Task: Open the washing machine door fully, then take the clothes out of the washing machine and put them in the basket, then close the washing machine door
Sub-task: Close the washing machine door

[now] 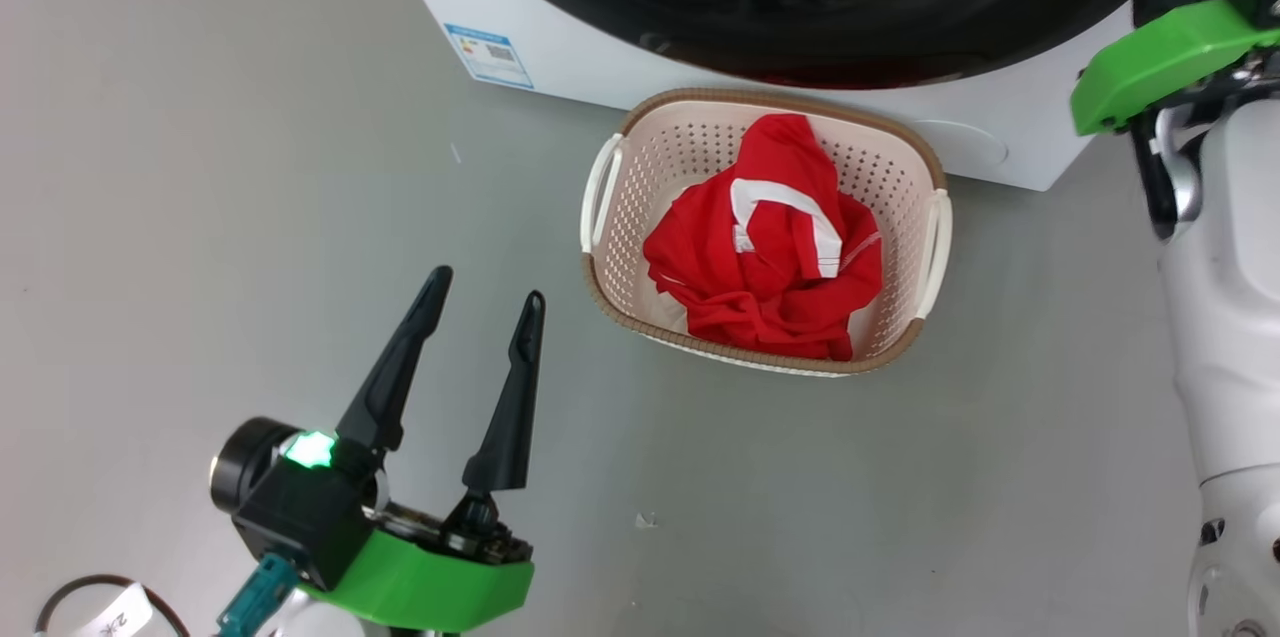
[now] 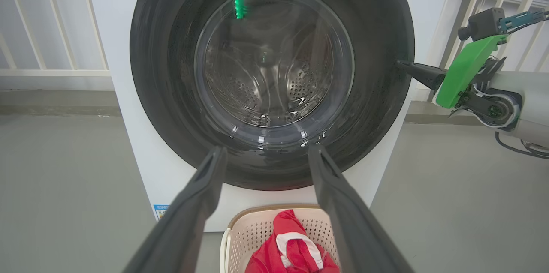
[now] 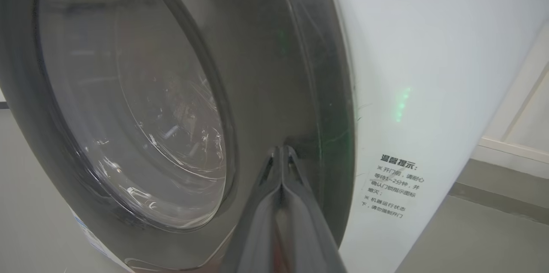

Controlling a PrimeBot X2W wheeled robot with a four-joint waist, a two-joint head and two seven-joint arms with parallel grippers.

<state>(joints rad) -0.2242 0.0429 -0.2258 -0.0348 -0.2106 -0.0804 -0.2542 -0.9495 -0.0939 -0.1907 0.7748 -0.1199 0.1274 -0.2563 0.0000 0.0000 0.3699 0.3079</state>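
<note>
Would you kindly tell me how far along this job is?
Done: the bright red clothes lie in the cream perforated basket. In hand: the shut right gripper is at the rim of the glossy black round door, which looks closed. Left: perhaps final latching; the left gripper is open, empty.

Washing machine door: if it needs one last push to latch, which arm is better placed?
Right, I judge. The right gripper, fingers shut together, has its tips at the rim of the washing machine door; the left gripper is open, away from it over the floor beside the basket.
</note>
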